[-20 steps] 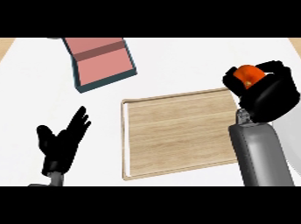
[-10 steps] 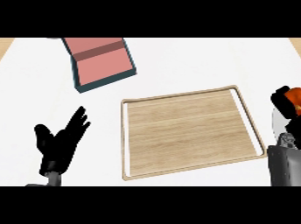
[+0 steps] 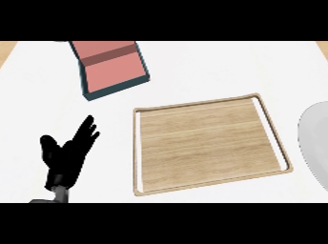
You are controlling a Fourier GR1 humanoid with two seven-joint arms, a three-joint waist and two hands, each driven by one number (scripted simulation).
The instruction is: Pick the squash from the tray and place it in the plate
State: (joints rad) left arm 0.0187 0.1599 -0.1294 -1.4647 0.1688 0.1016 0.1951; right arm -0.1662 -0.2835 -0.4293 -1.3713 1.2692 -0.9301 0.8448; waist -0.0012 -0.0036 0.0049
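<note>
- While the black left hand point(image 3: 66, 155) rests open at lower left, fingers up and holding nothing, the square wooden tray point(image 3: 208, 183) lies just right
- Pale round plate point(image 3: 320, 143) sits at the right edge; squash and right hand unseen

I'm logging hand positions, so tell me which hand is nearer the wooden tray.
Left, of the hands in view. The left hand rests open on the counter just left of the wooden tray, apart from it. The right hand is not in view, so its distance can't be judged.
</note>
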